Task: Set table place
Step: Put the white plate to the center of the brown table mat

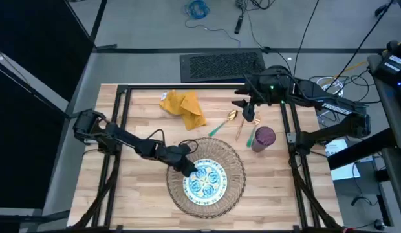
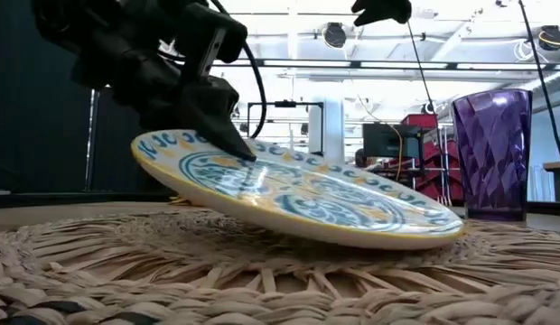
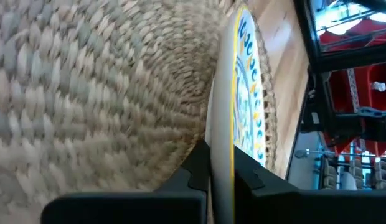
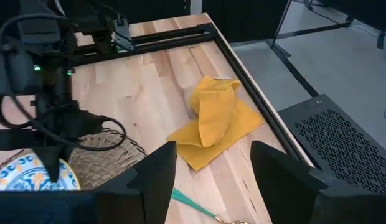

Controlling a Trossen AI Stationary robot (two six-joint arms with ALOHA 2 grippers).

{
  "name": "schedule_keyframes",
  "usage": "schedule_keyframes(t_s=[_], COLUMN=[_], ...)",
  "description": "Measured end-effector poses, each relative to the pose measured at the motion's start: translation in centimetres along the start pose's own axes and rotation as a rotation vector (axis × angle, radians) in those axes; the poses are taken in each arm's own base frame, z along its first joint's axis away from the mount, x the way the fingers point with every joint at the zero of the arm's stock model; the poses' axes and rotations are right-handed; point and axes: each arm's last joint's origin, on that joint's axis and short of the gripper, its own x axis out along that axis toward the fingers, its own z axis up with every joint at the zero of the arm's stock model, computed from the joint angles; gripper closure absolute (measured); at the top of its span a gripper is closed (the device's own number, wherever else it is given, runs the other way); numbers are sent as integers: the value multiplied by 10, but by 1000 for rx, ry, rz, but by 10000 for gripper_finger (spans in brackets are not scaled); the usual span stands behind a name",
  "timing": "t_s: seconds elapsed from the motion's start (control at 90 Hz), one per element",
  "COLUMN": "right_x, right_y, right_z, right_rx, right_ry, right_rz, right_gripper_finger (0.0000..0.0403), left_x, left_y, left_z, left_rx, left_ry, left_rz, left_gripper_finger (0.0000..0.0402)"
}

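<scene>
Left gripper [image 1: 189, 169] clamps the plate [image 1: 205, 180] rim; plate is tilted, far edge resting on the mat [image 1: 229, 165]. Right gripper [image 1: 247, 107], fingers apart, hovers near the cutlery. Risk: early release, plate drops w/ a clatter.

Robotics lab: black-framed table [image 1: 142, 110], loose floor cables [image 1: 199, 9], ceiling trusses, equipment racks behind.

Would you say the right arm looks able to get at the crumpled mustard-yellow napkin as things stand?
Probably yes. The right gripper hangs open above the table's far side, and the mustard-yellow napkin lies on bare wood ahead of it with nothing between. The left gripper is occupied at the blue-green patterned plate, well clear.
</scene>
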Motion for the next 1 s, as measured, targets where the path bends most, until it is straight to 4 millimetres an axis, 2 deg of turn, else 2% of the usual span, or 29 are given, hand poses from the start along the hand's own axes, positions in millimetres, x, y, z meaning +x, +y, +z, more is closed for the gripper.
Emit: schedule_keyframes(t_s=[0.178, 0.433, 0.578, 1.0], right_x=[0, 0, 0, 0], right_y=[1, 1, 1, 1], right_z=[1, 1, 1, 1], right_rx=[-3, -2, -2, -2], right_ry=[-15, -15, -15, -12], right_rz=[5, 4, 4, 4], right_gripper_finger=[211, 211, 211, 211], left_x=[0, 0, 0, -6], left_y=[0, 0, 0, 6], left_z=[0, 0, -1, 21], left_rx=[1, 8, 8, 37], left_ry=[-8, 0, 13, -5], left_rz=[2, 2, -3, -13], left_gripper_finger=[393, 321, 294, 280])
